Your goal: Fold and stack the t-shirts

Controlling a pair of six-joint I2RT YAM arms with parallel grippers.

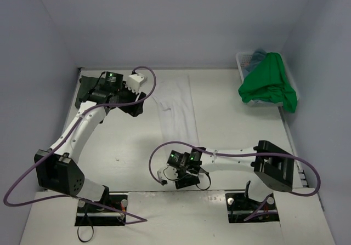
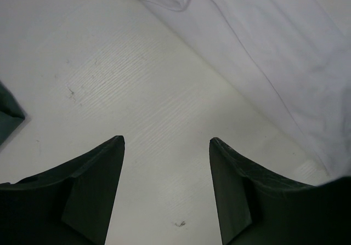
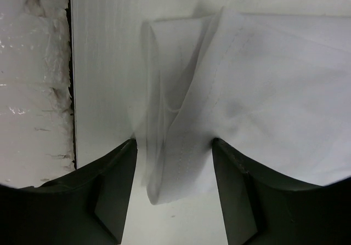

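The white t-shirt (image 1: pixel 176 110) lies as a long narrow strip down the middle of the table. My right gripper (image 1: pixel 185 175) is at its near end and stands open. In the right wrist view a folded corner of the white t-shirt (image 3: pixel 263 80) lies between the two fingertips of the right gripper (image 3: pixel 174 143). My left gripper (image 1: pixel 141 103) is open over bare table, just left of the strip's far end. From the left wrist the left gripper (image 2: pixel 166 141) holds nothing, with the white t-shirt (image 2: pixel 274 42) up to the right. A dark grey-green t-shirt (image 1: pixel 85 89) lies under the left arm.
A white lattice basket (image 1: pixel 241 61) stands at the back right. A bright green t-shirt (image 1: pixel 269 80) spills over its front and a teal-blue one (image 1: pixel 258 56) shows behind. A corner of dark cloth (image 2: pixel 8 121) shows at the left wrist view's edge. Walls close in on three sides.
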